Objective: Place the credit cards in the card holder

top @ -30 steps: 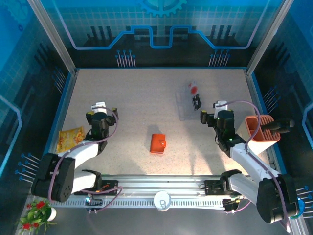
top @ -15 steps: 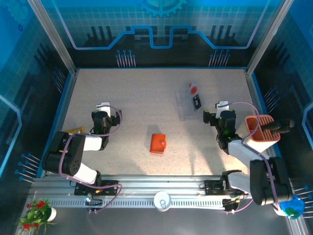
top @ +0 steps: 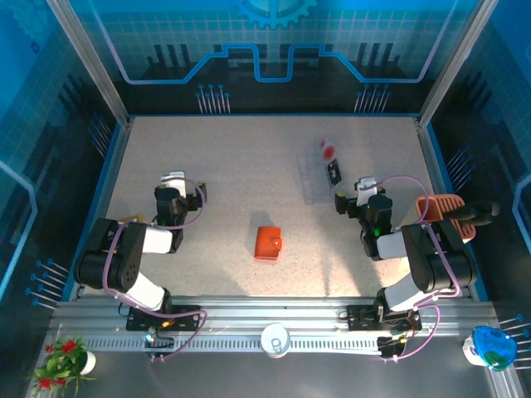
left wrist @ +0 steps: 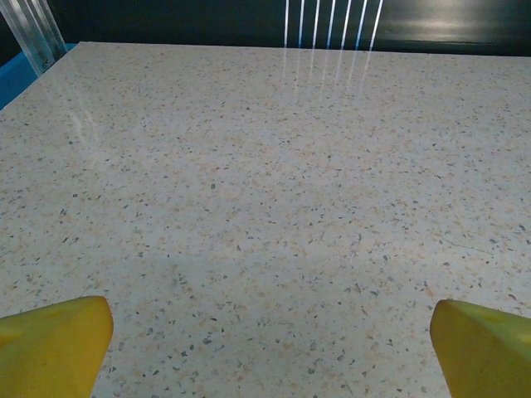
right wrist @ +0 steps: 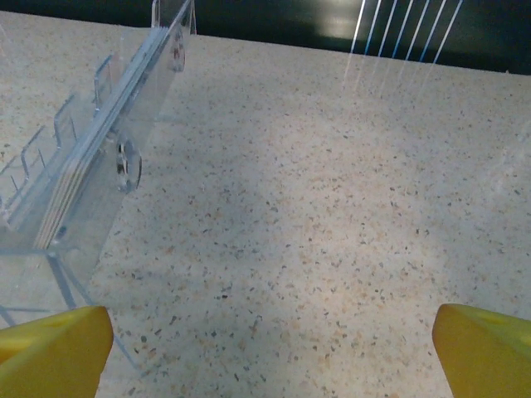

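The card holder, a small red-orange wallet, lies shut in the middle of the table. The credit cards stand in a clear acrylic rack at the back right; a dark card and a red one show there. In the right wrist view the rack rises at the left with card edges in it. My right gripper is open just right of the rack, over bare table. At the left, far from the wallet, my left gripper is open and empty.
A terracotta slotted bin with a dark tool in it stands at the right edge, partly behind my right arm. A sliver of a yellow snack bag shows beside my left arm. A paper cup sits on the front rail.
Both grippers have come down a little, and the elbows have swung inward. The left arm now covers most of the yellow bag, and the right gripper has shifted slightly left toward the rack. Both grippers stayed open.
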You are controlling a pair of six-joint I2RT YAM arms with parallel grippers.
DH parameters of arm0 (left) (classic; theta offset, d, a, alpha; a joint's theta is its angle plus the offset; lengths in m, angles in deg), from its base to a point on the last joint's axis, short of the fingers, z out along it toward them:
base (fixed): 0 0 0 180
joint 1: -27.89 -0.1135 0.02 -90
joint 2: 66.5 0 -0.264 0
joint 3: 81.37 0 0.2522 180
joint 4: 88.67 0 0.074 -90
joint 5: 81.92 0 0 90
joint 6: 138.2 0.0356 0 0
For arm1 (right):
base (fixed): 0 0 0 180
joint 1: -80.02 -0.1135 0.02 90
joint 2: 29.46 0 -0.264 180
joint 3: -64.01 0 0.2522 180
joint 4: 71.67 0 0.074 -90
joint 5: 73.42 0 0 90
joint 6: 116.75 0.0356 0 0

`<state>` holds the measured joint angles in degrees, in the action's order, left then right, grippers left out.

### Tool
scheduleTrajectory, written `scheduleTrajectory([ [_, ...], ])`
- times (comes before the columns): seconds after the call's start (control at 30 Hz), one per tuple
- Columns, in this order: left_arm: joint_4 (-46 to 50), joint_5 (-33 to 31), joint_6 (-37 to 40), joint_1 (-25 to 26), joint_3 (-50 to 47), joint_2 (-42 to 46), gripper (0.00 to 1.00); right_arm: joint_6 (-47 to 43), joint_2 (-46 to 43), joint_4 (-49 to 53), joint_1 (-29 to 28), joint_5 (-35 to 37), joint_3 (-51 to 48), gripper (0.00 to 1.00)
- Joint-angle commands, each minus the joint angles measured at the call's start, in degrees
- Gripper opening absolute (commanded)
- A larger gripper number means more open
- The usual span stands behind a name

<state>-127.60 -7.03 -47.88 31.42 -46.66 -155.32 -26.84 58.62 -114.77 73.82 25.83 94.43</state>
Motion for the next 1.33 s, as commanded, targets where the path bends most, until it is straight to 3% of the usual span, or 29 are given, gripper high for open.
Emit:
scheduleTrajectory([
  [0.0,-1.69,1.62,-0.39,-0.59,0.41,-0.53,0.99,-0.9,0.18,-1.51,0.9,-1.21,2.42,1.0],
  [0.1,-0.51,3.93,-0.96,-1.67,0.88,-0.31,0.99,-0.67,0.2,6.49,1.73,-4.15,6.5,1.0],
  [0.17,-0.51,4.01,-1.02,-1.77,0.93,-0.31,0.99,0.13,0.26,6.29,3.4,-6.93,6.37,1.0],
  [1.3,-1.03,3.87,-0.87,-1.74,0.67,-0.31,0.99,-0.39,0.35,6.33,2.84,-6.35,6.36,1.0],
])
